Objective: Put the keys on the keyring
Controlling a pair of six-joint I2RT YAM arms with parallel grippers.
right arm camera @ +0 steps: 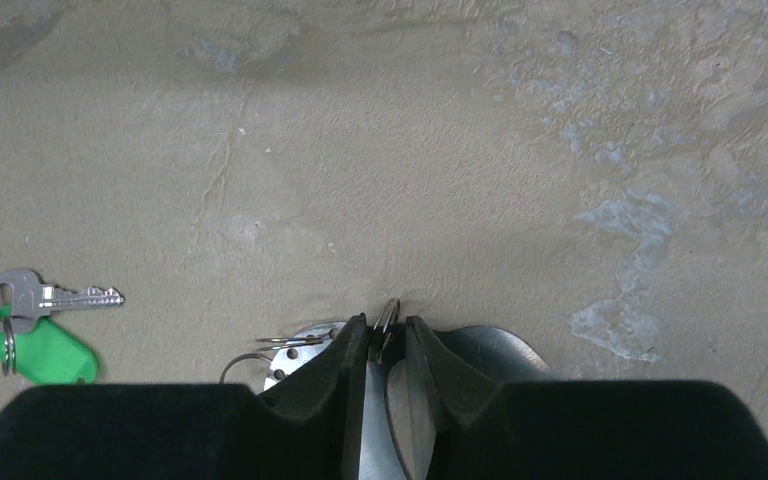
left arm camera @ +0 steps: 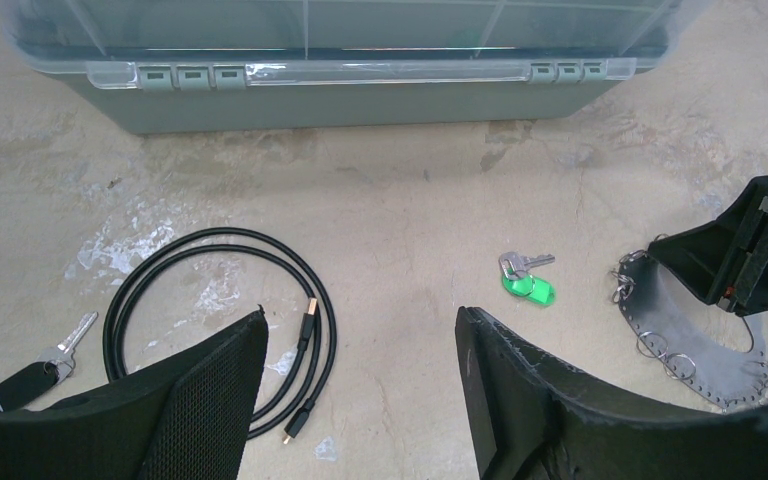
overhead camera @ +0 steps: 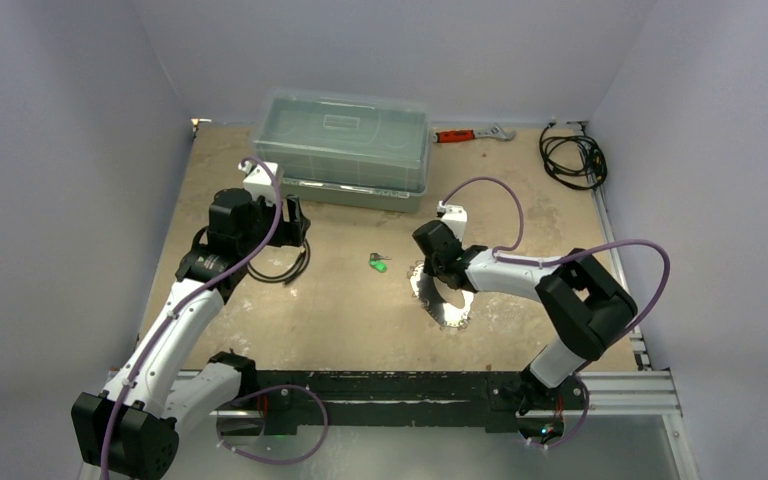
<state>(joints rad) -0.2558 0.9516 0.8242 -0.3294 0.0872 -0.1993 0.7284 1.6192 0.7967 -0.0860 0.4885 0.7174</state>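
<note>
- View from above: the right end effector point(overhead camera: 440, 282) sits low over the keyring point(overhead camera: 450, 312), a flat pale metal tag with small wire rings along its edge. It lies on the table point(overhead camera: 360, 335) in front of the right arm. The keys point(overhead camera: 378, 263), one with a green fob, lie just to the left of the keyring, not touching it. The left end effector point(overhead camera: 295, 228) hangs near a grey toolbox point(overhead camera: 345, 150).
- Left wrist view: the left end effector's fingers point(left arm camera: 210, 390) are spread wide with nothing between them. A black cable loop point(left arm camera: 220, 238) lies below them. The keys lie ahead on bare table, near the tag's edge.
- Right wrist view: the right end effector's fingers point(right arm camera: 335, 370) stand nearly together around one upright ring point(right arm camera: 387, 318) at the rim of the tag point(right arm camera: 500, 345). I cannot tell whether the pads already pinch it.
- Step in hand, as I judge it: securing one ring of the keyring. No key is on it yet.
- Next move, as I judge it: a firm hold on that ring. The left end effector then needs to reach the keys, a thin, flat pick off the table.
</note>
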